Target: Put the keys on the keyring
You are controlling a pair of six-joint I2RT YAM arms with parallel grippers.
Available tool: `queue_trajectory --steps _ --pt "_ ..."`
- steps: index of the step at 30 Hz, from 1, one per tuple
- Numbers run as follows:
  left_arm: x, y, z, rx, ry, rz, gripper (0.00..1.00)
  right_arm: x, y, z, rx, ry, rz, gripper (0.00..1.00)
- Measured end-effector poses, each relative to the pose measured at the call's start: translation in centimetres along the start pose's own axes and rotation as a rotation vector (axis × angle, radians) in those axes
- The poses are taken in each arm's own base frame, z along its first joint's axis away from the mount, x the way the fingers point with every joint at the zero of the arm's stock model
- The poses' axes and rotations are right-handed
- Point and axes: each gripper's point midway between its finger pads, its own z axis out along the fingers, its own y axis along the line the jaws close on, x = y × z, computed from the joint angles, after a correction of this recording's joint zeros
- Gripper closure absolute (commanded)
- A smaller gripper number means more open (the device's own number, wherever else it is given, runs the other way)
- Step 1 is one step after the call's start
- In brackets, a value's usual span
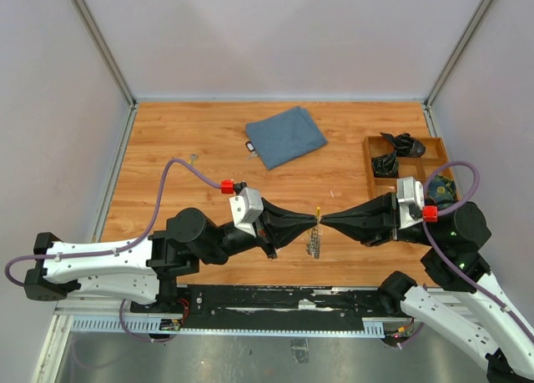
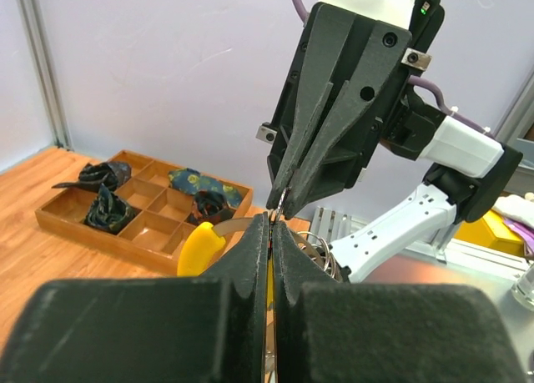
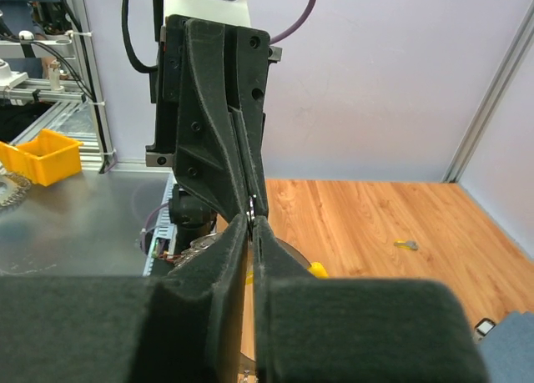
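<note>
Where the two arms meet tip to tip, low centre of the top view, the left gripper (image 1: 315, 221) and right gripper (image 1: 324, 220) both have jaws closed or nearly so, w/ only a thin gap showing in either wrist view. A yellow key (image 2: 200, 248) sticks out to the left in the left wrist view, its blade running straight into that pinch point. Can't tell which pair of jaws actually has it, or whether the other has the ring wire instead. The keyring (image 2: 319, 251) shows as thin metal loops just right of the left fingers, approx. at the same spot. More keys (image 1: 314, 245) sit in a bunch just below the tips in the top view. Upper centre of the table (image 1: 167, 133) lies a blue cloth (image 1: 286, 135), w/ a wooden tray (image 1: 367, 158) at upper right and one loose key (image 1: 193, 158) upper left.
</note>
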Motion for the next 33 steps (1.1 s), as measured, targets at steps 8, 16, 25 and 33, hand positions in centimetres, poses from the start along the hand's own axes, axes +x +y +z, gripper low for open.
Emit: queue_trajectory --steps 8,16,25,33 --pt "1.5 0.4 -0.5 -0.018 0.107 0.030 1.00 -1.2 0.4 -0.7 0.004 0.055 -0.060 0.65" --pt "1.0 1.2 -0.7 -0.076 0.263 0.078 0.99 -1.2 0.4 -1.6 -0.003 0.203 -0.113 0.65" --pt "5.3 3.1 -1.0 -0.182 0.593 0.178 0.99 3.6 -0.2 -2.3 -0.012 0.377 -0.040 0.66" --pt "9.3 4.6 -3.0 -0.223 0.811 0.268 0.99 5.5 -0.1 -2.8 -0.013 0.408 -0.027 0.66"
